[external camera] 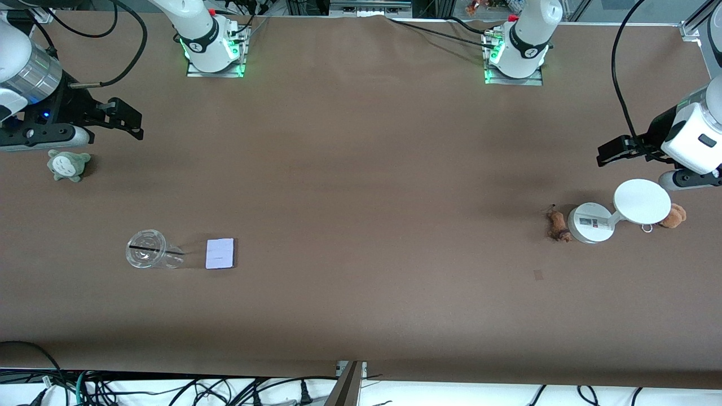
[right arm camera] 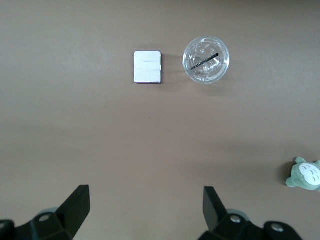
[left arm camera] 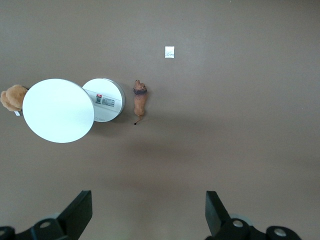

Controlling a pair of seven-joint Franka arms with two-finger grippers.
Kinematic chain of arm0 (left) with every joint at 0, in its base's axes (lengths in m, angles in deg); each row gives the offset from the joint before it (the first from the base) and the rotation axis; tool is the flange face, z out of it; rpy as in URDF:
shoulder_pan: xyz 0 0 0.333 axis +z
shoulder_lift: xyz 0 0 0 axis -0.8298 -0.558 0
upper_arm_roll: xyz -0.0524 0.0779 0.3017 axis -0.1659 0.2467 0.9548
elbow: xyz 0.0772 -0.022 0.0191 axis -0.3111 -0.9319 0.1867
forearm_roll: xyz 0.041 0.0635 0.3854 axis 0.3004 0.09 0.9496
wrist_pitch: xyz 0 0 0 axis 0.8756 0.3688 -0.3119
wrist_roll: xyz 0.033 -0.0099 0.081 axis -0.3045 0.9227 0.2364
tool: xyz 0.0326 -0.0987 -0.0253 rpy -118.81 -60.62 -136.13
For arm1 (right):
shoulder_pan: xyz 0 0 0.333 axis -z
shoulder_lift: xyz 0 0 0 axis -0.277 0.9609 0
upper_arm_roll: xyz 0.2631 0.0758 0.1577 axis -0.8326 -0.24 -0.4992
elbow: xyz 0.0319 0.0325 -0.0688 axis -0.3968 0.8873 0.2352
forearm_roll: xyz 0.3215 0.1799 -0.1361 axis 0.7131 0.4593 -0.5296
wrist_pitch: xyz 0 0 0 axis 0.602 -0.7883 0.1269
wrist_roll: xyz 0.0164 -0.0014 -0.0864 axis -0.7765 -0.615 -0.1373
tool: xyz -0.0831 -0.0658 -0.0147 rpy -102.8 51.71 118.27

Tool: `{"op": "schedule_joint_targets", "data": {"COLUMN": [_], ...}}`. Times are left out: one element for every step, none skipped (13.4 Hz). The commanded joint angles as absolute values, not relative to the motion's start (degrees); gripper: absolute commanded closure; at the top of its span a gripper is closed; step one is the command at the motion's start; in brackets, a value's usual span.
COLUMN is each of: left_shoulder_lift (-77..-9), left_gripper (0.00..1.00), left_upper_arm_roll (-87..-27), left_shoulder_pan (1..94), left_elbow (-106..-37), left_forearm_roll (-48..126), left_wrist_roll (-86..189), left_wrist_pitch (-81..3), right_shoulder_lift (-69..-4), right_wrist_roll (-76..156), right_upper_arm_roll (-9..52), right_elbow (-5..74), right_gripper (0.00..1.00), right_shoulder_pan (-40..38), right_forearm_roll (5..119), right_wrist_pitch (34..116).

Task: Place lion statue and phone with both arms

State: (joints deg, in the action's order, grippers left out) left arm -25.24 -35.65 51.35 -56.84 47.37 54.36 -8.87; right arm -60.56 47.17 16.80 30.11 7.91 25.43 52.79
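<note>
The lion statue [external camera: 558,224] is a tiny orange-brown figurine lying on the table beside the white stand's base, toward the left arm's end; it also shows in the left wrist view [left arm camera: 139,100]. The phone [external camera: 220,253] is a flat pale lavender rectangle lying beside a clear cup, toward the right arm's end; it also shows in the right wrist view [right arm camera: 147,66]. My left gripper [external camera: 612,151] is open and empty, up over bare table near the stand, its fingers [left arm camera: 80,207] spread wide. My right gripper [external camera: 127,119] is open and empty, up over the table near the grey-green plush, fingers [right arm camera: 77,205] wide apart.
A white round-based stand [external camera: 589,223] with a round white top [external camera: 642,201] stands by the lion. A brown plush with a metal ring [external camera: 672,216] lies beside it. A clear cup with a black straw [external camera: 148,249] lies by the phone. A grey-green plush [external camera: 67,164] sits under the right arm.
</note>
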Motion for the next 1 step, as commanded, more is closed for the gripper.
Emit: {"op": "schedule_joint_targets", "data": {"left_shoulder_lift": [-26.08], "left_gripper": [0.0], "left_upper_arm_roll": [-35.22], "left_shoulder_pan": [51.07], "left_elbow": [-55.11], "left_forearm_roll": [47.33], "left_wrist_roll": [53.42], "left_wrist_pitch": [-8.43], "right_shoulder_lift": [-61.28], "right_wrist_roll": [46.62], "right_upper_arm_roll": [16.1], "right_elbow": [30.82], "right_gripper": [0.0], "right_shoulder_pan": [8.7], "right_forearm_roll": [24.53], "right_wrist_pitch": [53.29]}}
